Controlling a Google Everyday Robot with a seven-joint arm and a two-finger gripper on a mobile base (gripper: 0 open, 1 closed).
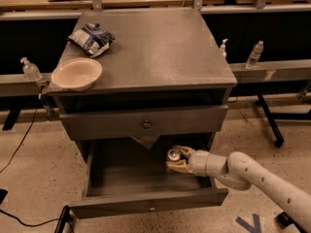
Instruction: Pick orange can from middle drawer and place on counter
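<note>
Gripper (171, 159) in open middle drawer (127, 174), fingers clamped on orange can (173, 154); speckled grey counter (160, 42) bears bowl (77, 74), bag (91, 38)

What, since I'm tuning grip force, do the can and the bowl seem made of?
The orange can is likely thin metal, going by its shiny silver top. The gripper is closed on it inside the middle drawer. The bowl is matte pale tan with a smooth, even rim; it could be plastic or ceramic, I cannot tell which.
</note>
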